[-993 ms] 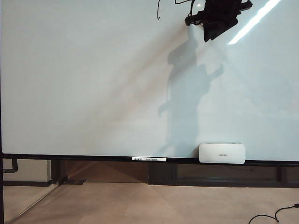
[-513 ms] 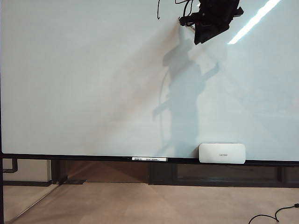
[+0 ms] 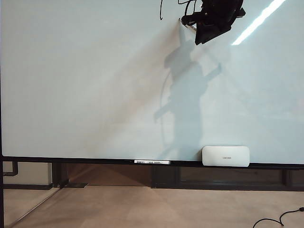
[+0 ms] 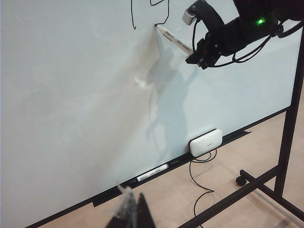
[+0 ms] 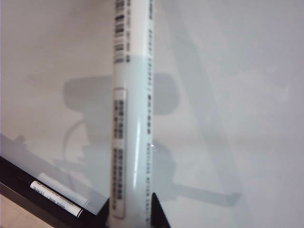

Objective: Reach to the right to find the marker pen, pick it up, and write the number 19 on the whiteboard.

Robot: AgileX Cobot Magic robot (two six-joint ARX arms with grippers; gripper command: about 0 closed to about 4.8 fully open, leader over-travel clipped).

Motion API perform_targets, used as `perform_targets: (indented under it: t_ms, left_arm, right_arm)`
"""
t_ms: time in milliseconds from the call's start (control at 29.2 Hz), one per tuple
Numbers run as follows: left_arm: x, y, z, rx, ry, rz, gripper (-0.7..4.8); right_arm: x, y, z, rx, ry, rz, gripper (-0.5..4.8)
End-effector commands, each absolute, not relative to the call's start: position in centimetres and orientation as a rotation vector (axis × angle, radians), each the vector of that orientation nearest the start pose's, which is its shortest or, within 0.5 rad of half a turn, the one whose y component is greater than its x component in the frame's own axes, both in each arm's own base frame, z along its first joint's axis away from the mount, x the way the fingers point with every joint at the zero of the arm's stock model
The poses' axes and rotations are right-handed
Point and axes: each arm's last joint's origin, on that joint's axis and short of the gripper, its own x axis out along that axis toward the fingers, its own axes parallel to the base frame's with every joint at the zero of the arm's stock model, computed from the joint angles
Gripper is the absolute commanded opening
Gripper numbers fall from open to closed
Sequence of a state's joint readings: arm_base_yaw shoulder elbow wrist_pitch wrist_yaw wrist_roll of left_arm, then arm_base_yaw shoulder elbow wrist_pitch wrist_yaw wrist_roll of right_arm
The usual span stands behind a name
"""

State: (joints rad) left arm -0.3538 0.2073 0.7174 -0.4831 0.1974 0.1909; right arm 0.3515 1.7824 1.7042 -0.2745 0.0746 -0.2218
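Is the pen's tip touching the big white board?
Touching. In the left wrist view, the marker pen held by the right pincer meets the whiteboard at the fresh black stroke's end.

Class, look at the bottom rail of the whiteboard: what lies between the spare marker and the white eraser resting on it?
Nothing: in the exterior view the bottom rail is bare between the spare marker and the eraser. The left wrist view agrees.
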Motion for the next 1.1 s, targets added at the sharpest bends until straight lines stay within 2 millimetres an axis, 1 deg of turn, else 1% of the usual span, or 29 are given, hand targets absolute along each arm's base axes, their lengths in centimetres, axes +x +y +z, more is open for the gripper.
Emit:
perform_targets:
  t_ms: [34,137,205,308,445,582,685,787,924,1095]
  left_arm:
    - [3.6,-1.9,33.6,0.186,-0.103,-0.542,-0.05]
    - [3.4,-1.9,33.9,0.186,-0.120,-0.540,-0.05]
    - [3.1,-1.8,34.4,0.196,-0.143,-0.537,-0.05]
    - [2.6,-1.5,35.3,0.203,-0.178,-0.498,-0.05]
    - [1.9,-0.9,36.4,0.241,-0.216,-0.404,-0.05]
    - [0.8,-0.3,37.7,0.289,-0.240,-0.312,-0.05]
    - [-0.3,0.3,38.5,0.321,-0.237,-0.260,-0.05]
    - [-1.5,0.9,39.2,0.329,-0.211,-0.214,-0.05]
    - [-3.3,1.6,39.9,0.337,-0.176,-0.206,-0.05]
    - [-4.6,2.3,40.2,0.360,-0.148,-0.149,-0.05]
  right_arm:
    - [37.3,13.6,38.9,-0.283,0.292,0.314,-0.05]
    - [35.3,12.9,40.9,-0.276,0.278,0.312,-0.05]
    - [33.6,12.2,42.6,-0.270,0.259,0.305,-0.05]
    - [30.5,11.0,45.1,-0.266,0.223,0.274,-0.05]
    - [25.8,9.1,48.3,-0.253,0.150,0.227,-0.05]
    - [21.3,7.3,50.5,-0.245,0.101,0.166,-0.05]
    - [18.2,6.0,51.4,-0.254,0.084,0.134,-0.05]
    - [15.1,4.7,51.8,-0.303,0.090,0.088,-0.05]
    - [11.4,3.3,51.8,-0.333,0.120,0.069,-0.05]
    - [6.6,1.2,51.3,-0.335,0.130,0.021,-0.05]
